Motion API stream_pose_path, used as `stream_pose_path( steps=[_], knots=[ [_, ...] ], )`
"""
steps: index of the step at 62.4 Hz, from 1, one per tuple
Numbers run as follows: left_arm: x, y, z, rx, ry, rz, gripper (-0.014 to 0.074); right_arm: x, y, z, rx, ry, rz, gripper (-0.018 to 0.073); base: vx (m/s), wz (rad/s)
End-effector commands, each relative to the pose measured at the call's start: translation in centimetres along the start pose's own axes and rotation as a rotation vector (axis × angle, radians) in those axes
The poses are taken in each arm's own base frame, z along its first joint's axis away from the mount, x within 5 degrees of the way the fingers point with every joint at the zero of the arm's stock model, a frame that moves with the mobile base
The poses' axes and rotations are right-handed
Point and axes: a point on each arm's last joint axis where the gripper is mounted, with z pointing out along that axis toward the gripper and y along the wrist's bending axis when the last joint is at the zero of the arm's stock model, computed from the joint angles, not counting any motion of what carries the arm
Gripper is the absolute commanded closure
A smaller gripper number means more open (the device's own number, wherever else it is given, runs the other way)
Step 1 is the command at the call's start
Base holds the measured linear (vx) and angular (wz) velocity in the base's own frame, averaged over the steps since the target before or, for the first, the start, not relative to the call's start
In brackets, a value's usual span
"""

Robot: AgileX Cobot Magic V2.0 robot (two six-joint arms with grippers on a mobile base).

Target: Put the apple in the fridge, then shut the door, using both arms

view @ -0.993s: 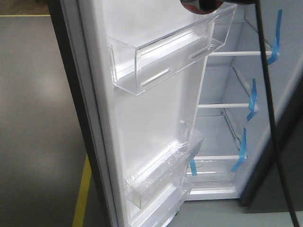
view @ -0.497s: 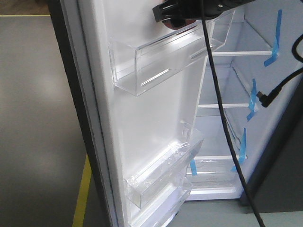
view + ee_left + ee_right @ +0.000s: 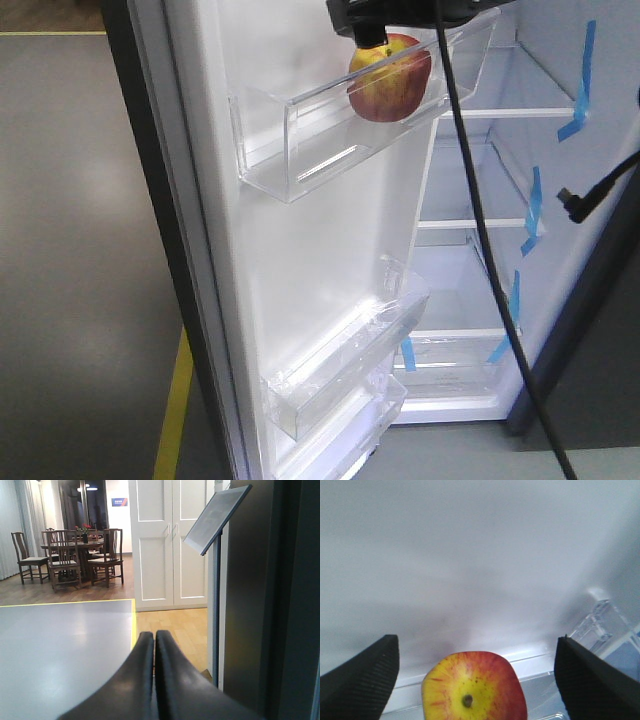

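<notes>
The apple (image 3: 390, 78), red with yellow patches, sits in the clear upper bin (image 3: 300, 150) on the white inner side of the open door (image 3: 320, 260). Right above it is my right gripper (image 3: 385, 20), open. In the right wrist view the apple (image 3: 472, 690) lies below and between the two wide-apart fingers (image 3: 362, 680), which do not touch it. The fridge (image 3: 480, 180) stands open behind the door, white inside, with shelves marked by blue tape. My left gripper (image 3: 154, 636) is shut with nothing in it and points across a grey floor, away from the apple.
A black cable (image 3: 480, 230) hangs in front of the fridge opening. Lower clear door bins (image 3: 340, 380) jut out. A yellow floor line (image 3: 172, 410) runs beside the door. The left wrist view shows a sign stand (image 3: 216, 580), a dark panel (image 3: 280, 600) and far-off chairs (image 3: 65, 560).
The right gripper came in over the upper door bin with the apple and opened. The apple now rests in the bin, free of the fingers.
</notes>
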Motion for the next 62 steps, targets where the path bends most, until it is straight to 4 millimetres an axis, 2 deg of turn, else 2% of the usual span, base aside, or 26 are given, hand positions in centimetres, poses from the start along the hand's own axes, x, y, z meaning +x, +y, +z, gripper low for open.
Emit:
stream_pose_path(
  steps=[1,7,13,23,39,62],
  knots=[
    [0.0,0.1,-0.1,-0.004,-0.067,-0.006,0.0603,-2.3,-1.1,-5.2,0.03,-0.177,0.01,-0.0038,0.0,0.0],
    [0.0,0.1,-0.1,-0.004,-0.067,-0.006,0.0603,-2.2,-1.2,-7.4,0.024,-0.224,0.038,-0.002,0.0,0.0],
    [0.0,0.1,-0.1,-0.004,-0.067,-0.006,0.0603,-1.2,-1.1,-9.4,-0.003,-0.262,0.063,-0.0013,0.0,0.0],
    [0.0,0.1,-0.1,-0.004,-0.067,-0.006,0.0603,2.3,-0.6,-12.4,-0.045,-0.271,0.088,-0.0013,0.0,0.0],
    [0.0,0.1,-0.1,-0.004,-0.067,-0.006,0.0603,9.7,0.1,-16.4,-0.074,-0.241,0.114,-0.0013,0.0,0.0],
    [0.0,0.1,-0.1,-0.004,-0.067,-0.006,0.0603,20.0,1.3,-20.7,-0.118,-0.174,0.151,-0.0013,0.0,0.0]
  ],
)
